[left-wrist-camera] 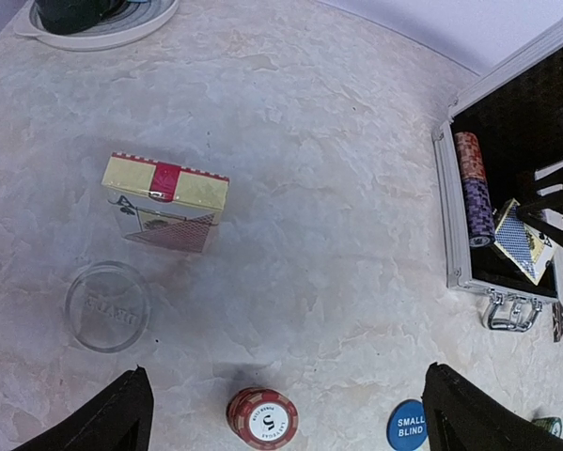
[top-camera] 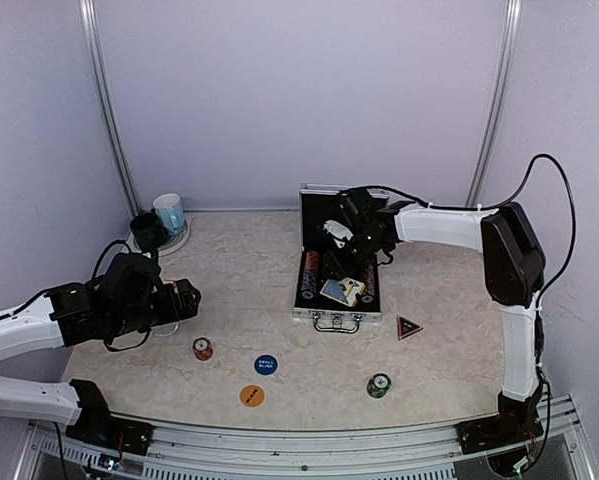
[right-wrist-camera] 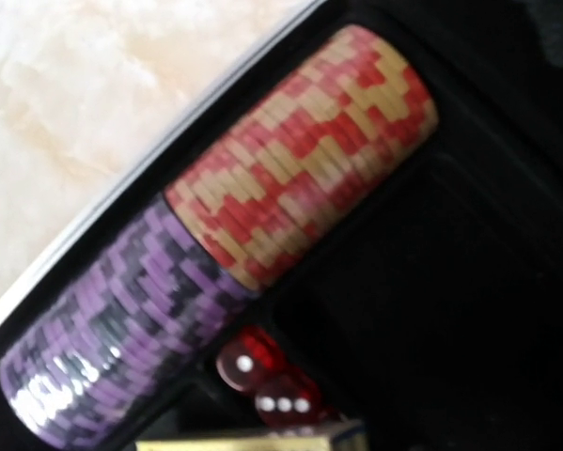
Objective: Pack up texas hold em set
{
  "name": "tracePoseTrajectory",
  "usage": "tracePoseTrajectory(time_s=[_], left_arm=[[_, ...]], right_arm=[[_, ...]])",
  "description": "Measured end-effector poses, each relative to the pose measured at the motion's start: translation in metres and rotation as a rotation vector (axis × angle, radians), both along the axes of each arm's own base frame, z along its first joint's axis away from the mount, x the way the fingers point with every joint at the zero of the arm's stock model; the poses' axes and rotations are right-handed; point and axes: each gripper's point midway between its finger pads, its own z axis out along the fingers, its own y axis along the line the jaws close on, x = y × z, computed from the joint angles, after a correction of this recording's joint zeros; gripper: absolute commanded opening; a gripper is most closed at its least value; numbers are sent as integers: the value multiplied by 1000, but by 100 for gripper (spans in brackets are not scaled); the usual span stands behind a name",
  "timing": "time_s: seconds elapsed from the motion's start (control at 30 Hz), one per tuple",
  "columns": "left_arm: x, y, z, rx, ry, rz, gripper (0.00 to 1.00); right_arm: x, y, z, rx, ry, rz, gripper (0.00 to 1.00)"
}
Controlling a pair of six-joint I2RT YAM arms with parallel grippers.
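Below right end effector [top-camera: 339, 260]: chips [right-wrist-camera: 262, 235] (cased).

In case [top-camera: 336, 316]: chip rolls [left-wrist-camera: 474, 183] along left wall, deck [left-wrist-camera: 521, 240] beside them. On tabletop [top-camera: 249, 270]: second deck [left-wrist-camera: 164, 200] left of case, buttons [top-camera: 266, 365] nearer.

Two dark fingers [left-wrist-camera: 119, 415] stand wide apart at the lower left and lower right, above the pale counter [left-wrist-camera: 309, 188]. Between them lie a red chip stack [left-wrist-camera: 262, 419] and a blue button [left-wrist-camera: 410, 426]. Left of centre sits a boxed card deck [left-wrist-camera: 164, 201], with a clear round disc [left-wrist-camera: 107, 306] just below it. At the right edge, the open silver case [left-wrist-camera: 447, 202] holds red and purple chips [left-wrist-camera: 473, 188] and a tilted second deck [left-wrist-camera: 523, 241].
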Motion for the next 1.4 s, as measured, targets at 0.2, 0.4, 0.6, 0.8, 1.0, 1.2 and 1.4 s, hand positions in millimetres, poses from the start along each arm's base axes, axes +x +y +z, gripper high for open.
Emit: tracePoseTrajectory(time_s=[0.2,0.4,0.6,0.8,1.0,1.2,1.4], left_arm=[[-1,1,-2,4,3,0,99],[-1,1,-2,4,3,0,99],[-2,2,-3,4,4,0,99],[-2,2,-1,-1,-2,1,99],[1,7,0,7,-9,21,99],[18,21,-1,62,2,77,99],[42,31,-4,155,18,125,99]], right_arm=[[-9,11,-9,24,40,28,53],[-24,22,-11,62,86,76,49],[-45,26,-21,80,159,128,48],[-53,23,-23,65,173,130,52],[-56,14,7,67,112,118,60],[-69,24,63,103,-8,161,64],[-85,37,75,90,-56,220,66]])
